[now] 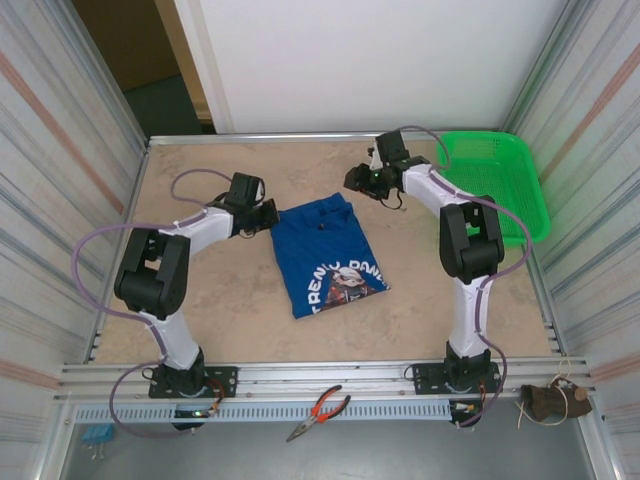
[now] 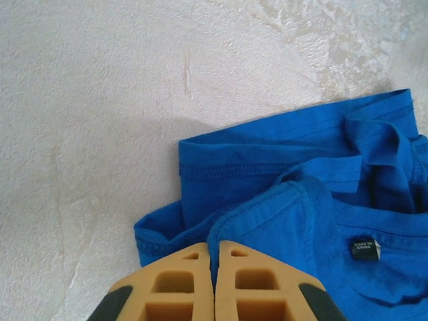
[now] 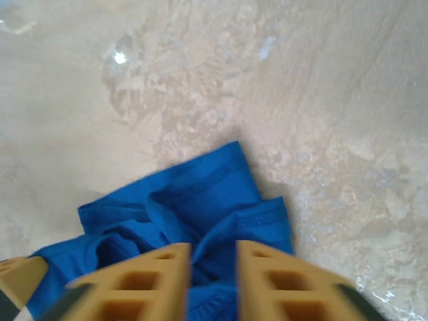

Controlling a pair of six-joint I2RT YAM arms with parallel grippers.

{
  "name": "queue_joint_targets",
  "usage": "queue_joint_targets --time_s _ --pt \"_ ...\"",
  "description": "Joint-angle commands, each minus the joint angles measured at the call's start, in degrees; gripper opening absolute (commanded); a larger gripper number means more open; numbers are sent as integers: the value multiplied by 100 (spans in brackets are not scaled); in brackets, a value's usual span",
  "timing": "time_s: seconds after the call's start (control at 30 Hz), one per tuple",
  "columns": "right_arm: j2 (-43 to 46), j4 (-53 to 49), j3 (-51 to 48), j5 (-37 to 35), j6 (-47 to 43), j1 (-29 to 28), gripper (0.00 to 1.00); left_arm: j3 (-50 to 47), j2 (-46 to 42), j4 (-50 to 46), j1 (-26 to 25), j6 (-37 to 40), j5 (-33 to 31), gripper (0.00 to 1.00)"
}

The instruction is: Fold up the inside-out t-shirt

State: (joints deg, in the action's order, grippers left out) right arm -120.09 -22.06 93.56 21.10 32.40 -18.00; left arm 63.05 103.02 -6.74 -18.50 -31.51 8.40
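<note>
**T-shirt** (image 1: 325, 250): blue, lying mid-table in a rough tilted rectangle, print facing up. Hems bunched in layers at its far edge (image 2: 281, 167) (image 3: 200, 200).
**Left gripper** (image 1: 268, 215) (image 2: 214, 267): at the shirt's far-left corner, jaws pressed together.
**Right gripper** (image 1: 355, 178) (image 3: 214, 267): over the far-right corner, jaws slightly spread, blue cloth showing in the gap.
**Table** (image 1: 200, 300): mottled beige, bare on every side of the shirt.
**Basket** (image 1: 480, 150): green, far-right corner, well apart.
**Walls** (image 1: 60, 150): ribbed, enclosing both sides.
**Pliers** (image 1: 320, 408): on the near rail.

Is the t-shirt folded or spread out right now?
Partly folded: the t-shirt lies as a narrow panel, print up, its far edge bunched in layers.
</note>
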Motion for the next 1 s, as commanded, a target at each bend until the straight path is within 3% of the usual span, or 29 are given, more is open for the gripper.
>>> queue_joint_targets --time_s 0.0,0.23,0.33,0.5,0.97 --pt "-16 24 -322 84 91 -111 54 98 121 -6 -10 56 -128 0" --pt "-23 180 -804 43 92 -362 52 179 174 -50 -4 106 -91 0" --pt "-31 211 -886 61 117 -393 45 199 175 -69 7 121 -85 0" --pt "27 196 -821 38 95 -378 2 181 183 -47 9 118 -63 0" --pt "-202 348 76 -113 123 -81 0 137 226 -38 10 125 -61 0"
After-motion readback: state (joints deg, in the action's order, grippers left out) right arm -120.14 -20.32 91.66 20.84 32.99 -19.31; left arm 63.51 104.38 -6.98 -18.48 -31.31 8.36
